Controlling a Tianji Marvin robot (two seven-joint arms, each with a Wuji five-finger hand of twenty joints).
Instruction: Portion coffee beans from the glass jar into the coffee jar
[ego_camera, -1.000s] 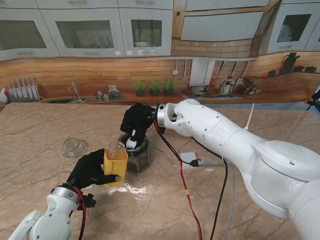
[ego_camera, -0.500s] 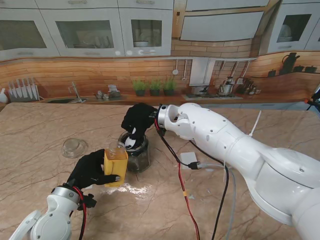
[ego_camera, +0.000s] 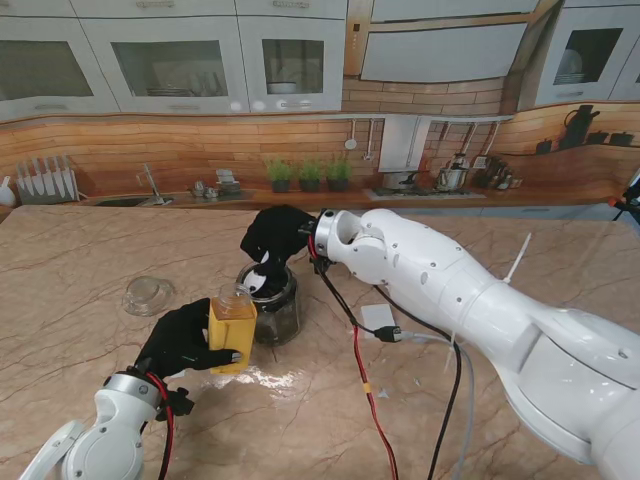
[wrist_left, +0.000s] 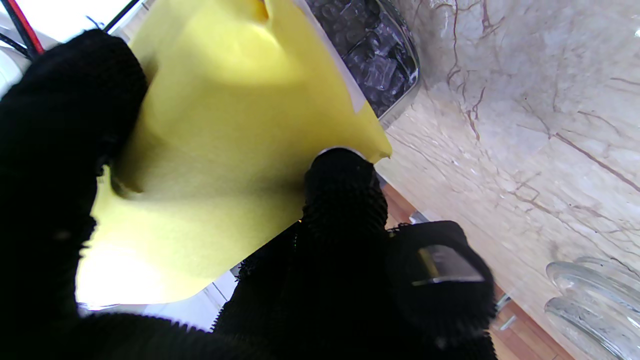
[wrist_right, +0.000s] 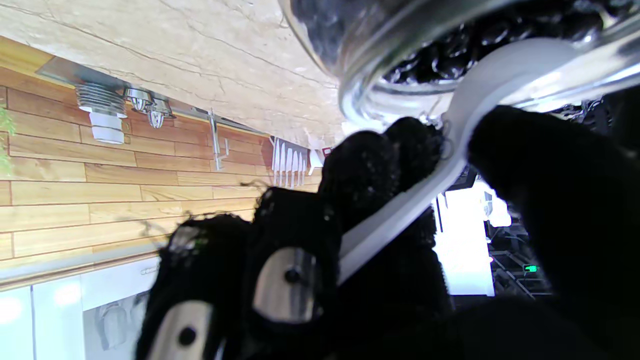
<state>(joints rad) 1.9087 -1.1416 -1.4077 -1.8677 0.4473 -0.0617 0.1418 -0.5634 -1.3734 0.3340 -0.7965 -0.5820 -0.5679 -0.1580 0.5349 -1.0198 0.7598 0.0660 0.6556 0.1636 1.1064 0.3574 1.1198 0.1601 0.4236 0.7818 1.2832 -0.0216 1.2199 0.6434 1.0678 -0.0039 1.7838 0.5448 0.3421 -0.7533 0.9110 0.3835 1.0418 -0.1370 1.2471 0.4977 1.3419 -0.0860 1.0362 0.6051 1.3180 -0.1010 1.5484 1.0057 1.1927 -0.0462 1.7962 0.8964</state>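
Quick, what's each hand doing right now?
Left hand: shut on the yellow coffee jar.
Right hand: shut on a white scoop, over the glass jar.

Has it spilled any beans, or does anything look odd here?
No spilled beans that I can see. The one oddity: loose cables and a small white box trail across the table beside the glass jar.

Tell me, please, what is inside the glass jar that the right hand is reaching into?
The glass jar holds dark coffee beans, and a white spoon held by the right hand dips into its mouth. The spoon's bowl is blurred, so its load cannot be seen.
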